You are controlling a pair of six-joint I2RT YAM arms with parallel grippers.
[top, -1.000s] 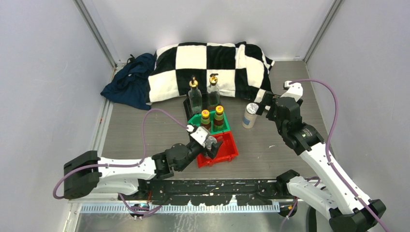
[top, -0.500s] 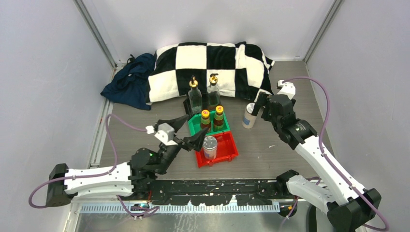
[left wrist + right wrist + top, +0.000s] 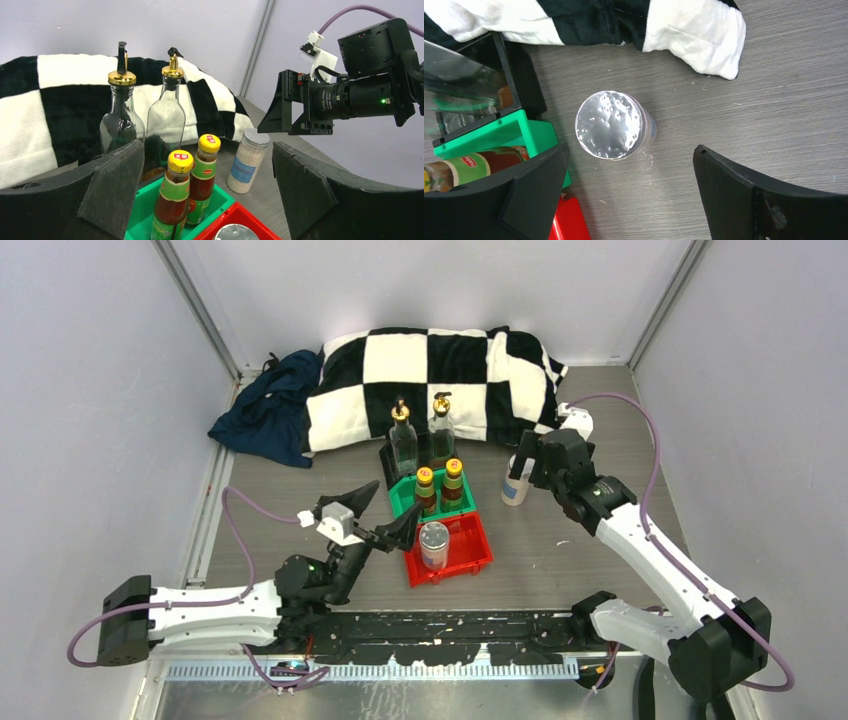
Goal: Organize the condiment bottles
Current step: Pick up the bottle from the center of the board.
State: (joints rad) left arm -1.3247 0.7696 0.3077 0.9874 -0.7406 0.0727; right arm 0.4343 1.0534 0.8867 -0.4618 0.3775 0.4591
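Clear glass with gold pourer tops: the left-hand tall bottle (image 3: 403,448) and the right-hand tall bottle (image 3: 441,435) stand upright, side by side, in the black plastic bin (image 3: 526,75). This is the farthest of three bins set in a row on the grey wood-grain table (image 3: 280,510).

The green plastic bin (image 3: 524,131) sits next in the row. It holds two small dark sauce bottles with yellow caps, one (image 3: 425,488) beside the other (image 3: 453,480), both upright.

The red plastic bin (image 3: 478,555) is nearest the arms. It contains one short silver-lidded shaker jar (image 3: 433,540), upright.

A second shaker jar with a silver lid (image 3: 610,125) stands on the bare table, just right of the green and black bins and outside all three.

The left gripper (image 3: 398,496) is spread wide and empty. It hangs just left of the green and red bins, with its fingers pointing across them.

The right gripper (image 3: 630,149) is also spread wide and holds nothing. It is poised over the second shaker jar. In the wrist view the lid lies ahead of the fingertips, nearer the left-hand finger, with table visible between them. The overhead view is too crowded to confirm clearance, but no contact is apparent.

A black-and-white chequered cloth (image 3: 440,360) lies heaped along the far edge, one corner reaching close to the second shaker jar. A dark blue cloth (image 3: 265,410) lies bunched to its left.
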